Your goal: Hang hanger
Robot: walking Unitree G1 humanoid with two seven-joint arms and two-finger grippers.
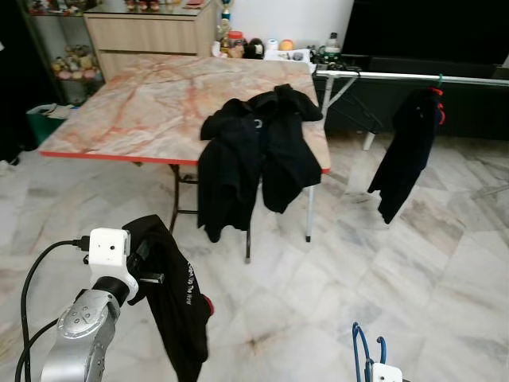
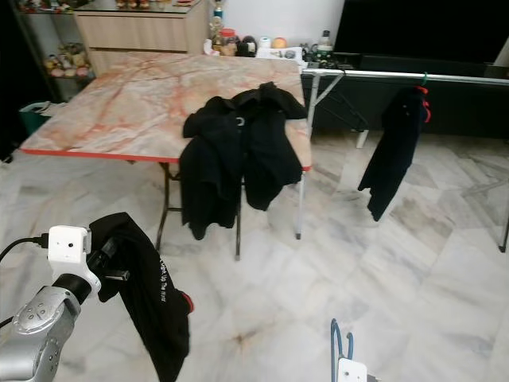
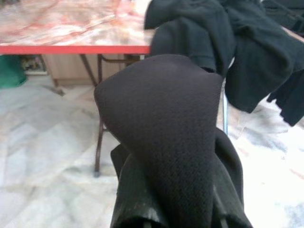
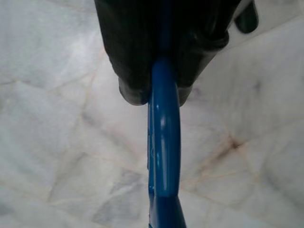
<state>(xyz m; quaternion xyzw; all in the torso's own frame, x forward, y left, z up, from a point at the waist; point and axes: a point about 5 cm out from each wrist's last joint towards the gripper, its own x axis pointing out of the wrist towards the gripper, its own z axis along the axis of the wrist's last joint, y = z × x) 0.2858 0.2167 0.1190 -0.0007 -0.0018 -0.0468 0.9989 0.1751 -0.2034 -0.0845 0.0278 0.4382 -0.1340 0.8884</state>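
Blue hanger (image 4: pixel 163 142) pinched in right end effector (image 4: pixel 161 90); left's grip seemingly hidden under black garment (image 1: pixel 176 294).

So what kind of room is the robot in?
It looks like a living room in someone's home. There is a marble-patterned folding table with black clothes heaped on it, a clothes-drying rail with a dark garment hanging from it, and a wooden cabinet on a shiny tiled floor.

Clothes (image 1: pixel 256 155) hang over the worktop's (image 1: pixel 151 111) near right corner. To the right, behind it, a rail (image 1: pixel 413 77) carries another garment (image 1: pixel 406 151). A cabinet (image 1: pixel 151 36) stands behind the worktop.
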